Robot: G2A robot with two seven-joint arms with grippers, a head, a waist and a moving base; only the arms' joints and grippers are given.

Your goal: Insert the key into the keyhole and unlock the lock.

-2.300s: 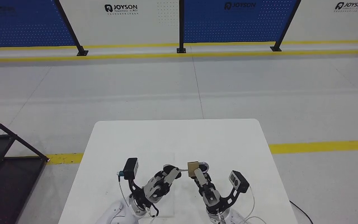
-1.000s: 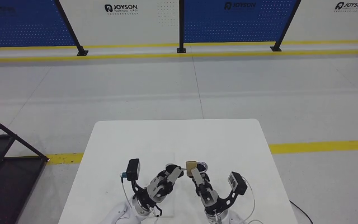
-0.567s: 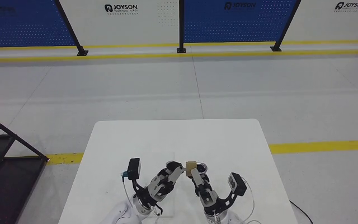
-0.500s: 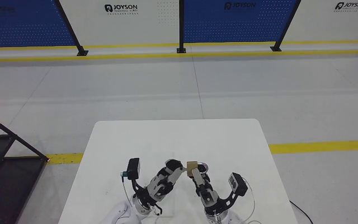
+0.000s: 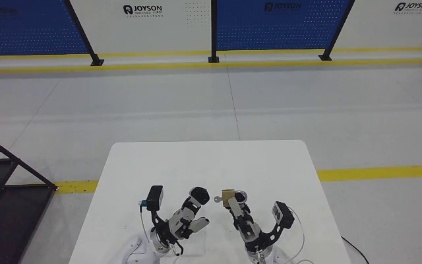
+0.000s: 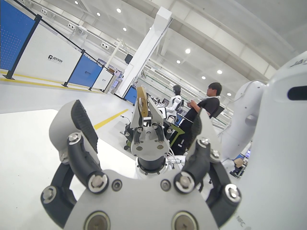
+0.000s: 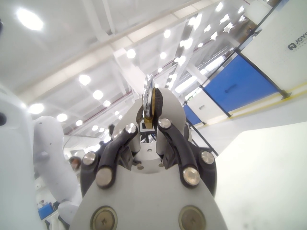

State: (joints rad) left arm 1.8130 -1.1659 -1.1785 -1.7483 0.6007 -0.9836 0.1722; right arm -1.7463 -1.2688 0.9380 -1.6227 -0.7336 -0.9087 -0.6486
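Leaving the small silvery key point(image 5: 217, 197) jutting from the squarish brass lock point(image 5: 228, 195); backing the left gripper point(image 5: 201, 206) off beside it, splaying ribbed black pads point(image 6: 84, 125); clamping the lock in the right gripper point(image 5: 231, 202), above the white table's point(image 5: 198, 158) near edge.

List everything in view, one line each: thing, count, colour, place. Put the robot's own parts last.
brass padlock: one, gold-coloured, over the table's near part, gripped in the right claw.
small silver metal key: one, silver, sticking out of the padlock's side toward the left claw, with nothing gripping it.
rectangular white table: one, white, under both arms.
blue and white barrier panels: several, along the far side of the floor.
yellow floor lines: several, yellow, beside the table and by the panels.
black frame: one, black, on the floor off the table's left side.
left claw: one, white with black pads, open, facing the padlock.
right claw: one, white and black, shut on the padlock.
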